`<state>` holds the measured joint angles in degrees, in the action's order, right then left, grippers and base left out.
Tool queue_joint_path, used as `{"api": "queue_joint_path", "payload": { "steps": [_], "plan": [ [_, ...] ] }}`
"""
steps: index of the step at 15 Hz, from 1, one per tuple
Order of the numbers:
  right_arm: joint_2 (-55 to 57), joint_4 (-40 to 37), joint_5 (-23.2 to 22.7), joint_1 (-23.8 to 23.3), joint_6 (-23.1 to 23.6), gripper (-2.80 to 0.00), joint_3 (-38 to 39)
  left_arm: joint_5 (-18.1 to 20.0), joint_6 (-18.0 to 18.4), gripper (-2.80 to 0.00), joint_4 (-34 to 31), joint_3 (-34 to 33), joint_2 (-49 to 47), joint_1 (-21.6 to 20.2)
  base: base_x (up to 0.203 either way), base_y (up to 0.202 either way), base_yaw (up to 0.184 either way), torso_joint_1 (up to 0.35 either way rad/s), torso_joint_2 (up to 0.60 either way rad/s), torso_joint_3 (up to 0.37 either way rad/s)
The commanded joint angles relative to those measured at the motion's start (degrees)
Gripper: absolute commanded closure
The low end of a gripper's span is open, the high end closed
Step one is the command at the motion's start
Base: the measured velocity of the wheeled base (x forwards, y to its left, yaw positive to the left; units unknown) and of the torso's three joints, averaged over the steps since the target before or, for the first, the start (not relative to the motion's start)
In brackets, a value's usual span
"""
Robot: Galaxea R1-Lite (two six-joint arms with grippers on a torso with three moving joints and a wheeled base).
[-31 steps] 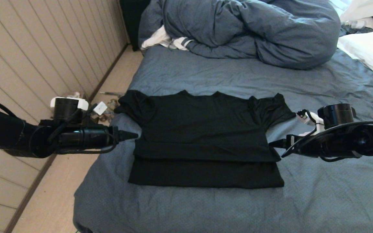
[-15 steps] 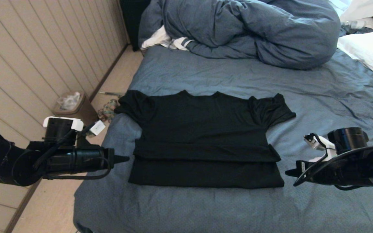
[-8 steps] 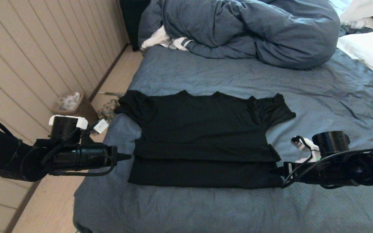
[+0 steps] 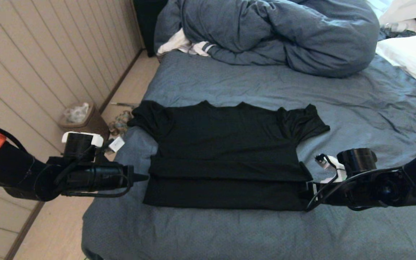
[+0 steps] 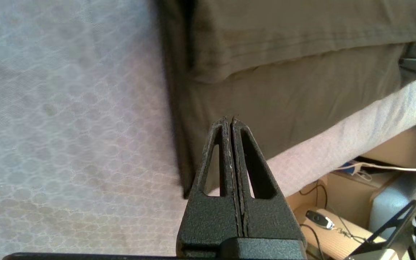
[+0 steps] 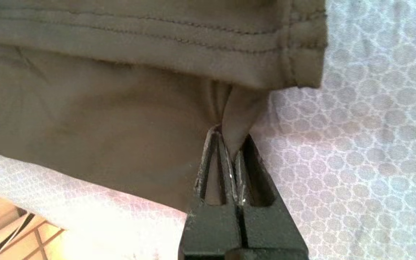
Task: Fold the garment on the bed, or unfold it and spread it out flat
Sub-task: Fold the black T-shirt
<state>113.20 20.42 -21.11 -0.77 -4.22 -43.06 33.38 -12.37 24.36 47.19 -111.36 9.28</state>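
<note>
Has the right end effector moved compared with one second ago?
Yes. The right end effector moved leftward to the garment's lower right edge, now pinching fabric.

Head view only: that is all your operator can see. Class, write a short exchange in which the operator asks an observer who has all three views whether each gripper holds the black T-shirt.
Operator: On the head view the right gripper merges with the black T-shirt. Does it hold cloth?
Observer: Yes. The right wrist view shows its fingers pinching a small tuck of the lower layer's side edge, just below the stitched hem of the folded-over layer.
Operator: And the left gripper?
Observer: The left wrist view shows its fingers pressed together with no cloth between them, pointing at the lower layer near its side edge.
</note>
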Motion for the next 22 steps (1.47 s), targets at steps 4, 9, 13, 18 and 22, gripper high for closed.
{"api": "queue_joint_path", "payload": {
  "steps": [4, 9, 13, 18, 22],
  "plan": [
    [-1.0, 0.1, -0.1, -0.2, 0.2, 0.0, 0.0, 0.0, 0.2, 0.0, 0.1, -0.3, -1.7, 0.2, 0.0, 0.0, 0.0, 0.0, 0.0, 0.0],
    [-1.3, 0.1, -0.2, -0.2, 0.2, 0.0, 1.0, -0.4, 0.2, 0.0, 0.2, -1.0, -2.5, 0.1, 0.0, 0.0, 0.0, 0.0, 0.0, 0.0],
    [-1.1, 0.1, -0.2, -0.2, 0.2, 0.0, 1.1, -0.4, 0.2, -2.8, 0.1, 1.2, -4.2, 0.1, 0.0, 0.0, 0.0, 0.0, 0.0, 0.0],
    [-1.2, 0.3, -0.3, -0.1, 0.3, 0.0, 1.6, -0.4, 2.9, -2.8, 0.1, 2.9, -8.5, 0.2, 0.0, 0.0, 0.0, 0.0, 0.0, 0.0],
    [-1.0, 1.9, -0.3, 0.0, 0.4, 0.0, 2.5, -0.5, 6.2, -2.8, 0.1, 2.6, -10.4, 0.2, 0.0, 0.0, 0.0, 0.0, 0.0, 0.0]
  ]
}}
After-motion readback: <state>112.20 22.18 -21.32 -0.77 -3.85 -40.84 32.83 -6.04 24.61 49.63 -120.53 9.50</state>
